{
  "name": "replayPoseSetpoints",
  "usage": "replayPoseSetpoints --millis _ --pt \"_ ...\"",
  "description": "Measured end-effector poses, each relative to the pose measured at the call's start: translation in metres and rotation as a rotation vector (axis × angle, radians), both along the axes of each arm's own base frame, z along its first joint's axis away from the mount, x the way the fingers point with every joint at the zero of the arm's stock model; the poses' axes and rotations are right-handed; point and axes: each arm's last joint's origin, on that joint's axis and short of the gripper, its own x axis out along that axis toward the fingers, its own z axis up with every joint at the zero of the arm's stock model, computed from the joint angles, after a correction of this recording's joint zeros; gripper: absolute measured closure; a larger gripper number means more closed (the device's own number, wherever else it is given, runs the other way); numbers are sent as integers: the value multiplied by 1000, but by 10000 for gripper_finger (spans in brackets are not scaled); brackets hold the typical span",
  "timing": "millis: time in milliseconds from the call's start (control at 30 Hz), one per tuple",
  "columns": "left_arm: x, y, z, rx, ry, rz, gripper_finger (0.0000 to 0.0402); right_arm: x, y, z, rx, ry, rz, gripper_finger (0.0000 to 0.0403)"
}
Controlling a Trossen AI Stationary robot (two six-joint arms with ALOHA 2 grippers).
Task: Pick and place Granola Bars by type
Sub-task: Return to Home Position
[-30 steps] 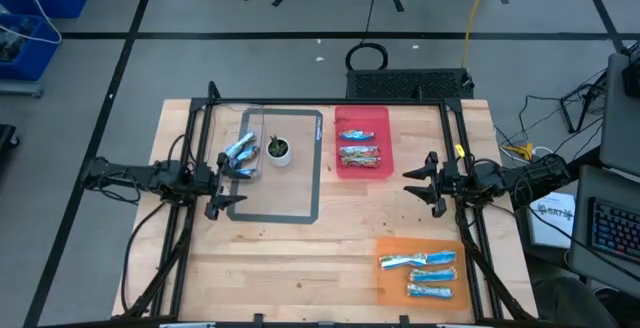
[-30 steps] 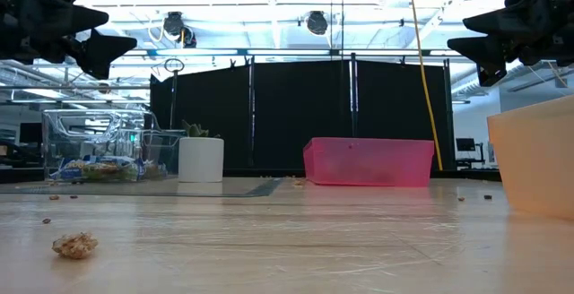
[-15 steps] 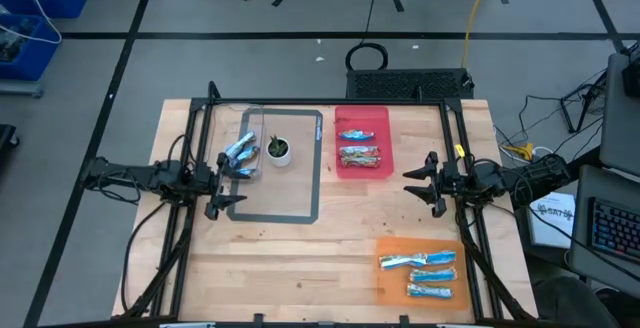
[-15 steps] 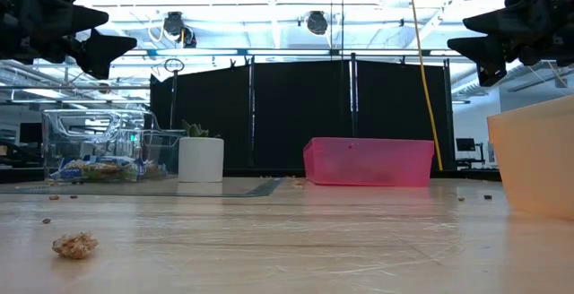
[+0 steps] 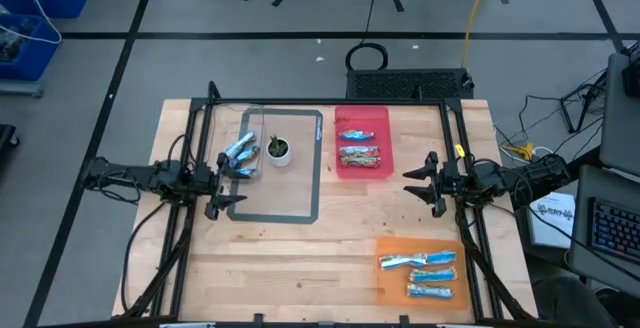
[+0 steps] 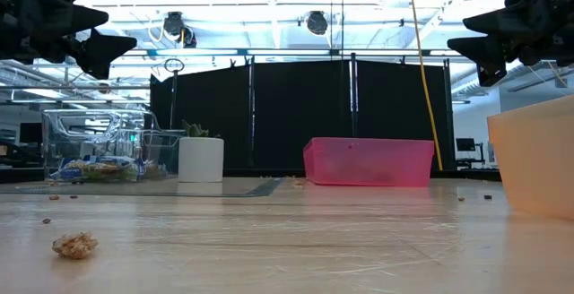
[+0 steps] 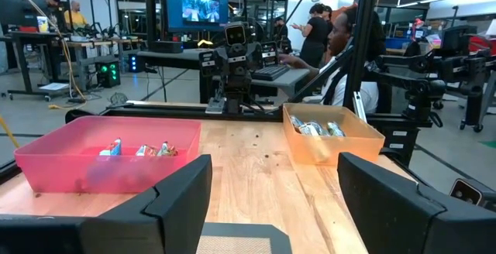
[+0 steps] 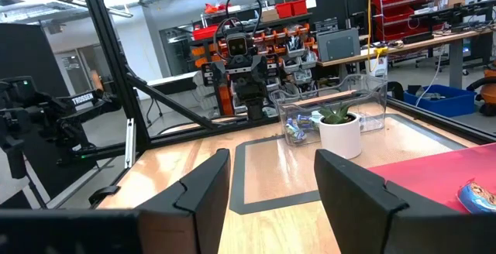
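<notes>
The pale wooden table (image 5: 300, 258) has a broad bare stretch across its middle and front-left. Only a small brown crumb (image 6: 76, 245) lies there, close to the low camera. The left gripper (image 5: 226, 181) hangs raised near the table's left edge, just beside the near end of a clear plastic bin (image 5: 262, 128). Its fingers (image 7: 174, 200) are spread wide and hold nothing. The right gripper (image 5: 414, 182) hovers opposite, near the right edge, with its fingers (image 8: 356, 188) likewise parted and empty. Open wood lies between the two grippers. A grey tape rectangle (image 5: 318, 183) marks the surface; the clear bin sits along its left side, and a small green plant in a white pot (image 5: 279, 150) stands inside the outline, just beside the bin. The clear bin holds shiny blue-and-silver granola bars (image 5: 240, 149). To the right, apart from the tape, a pink plastic bin (image 5: 380, 123) holds one blue bar (image 5: 352, 134) toward its far end and brownish-gold granola bars (image 5: 359, 154) at its middle. At the front-right corner an orange tray (image 5: 400, 245) holds four more blue bars (image 5: 432, 275), lying close together.
</notes>
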Motion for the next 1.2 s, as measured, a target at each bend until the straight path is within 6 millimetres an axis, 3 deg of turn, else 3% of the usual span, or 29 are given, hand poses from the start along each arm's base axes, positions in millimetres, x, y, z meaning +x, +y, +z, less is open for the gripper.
replayPoseSetpoints --millis 1200 --pt "0 0 0 0 -2 0 127 0 0 0 0 0 0 220"
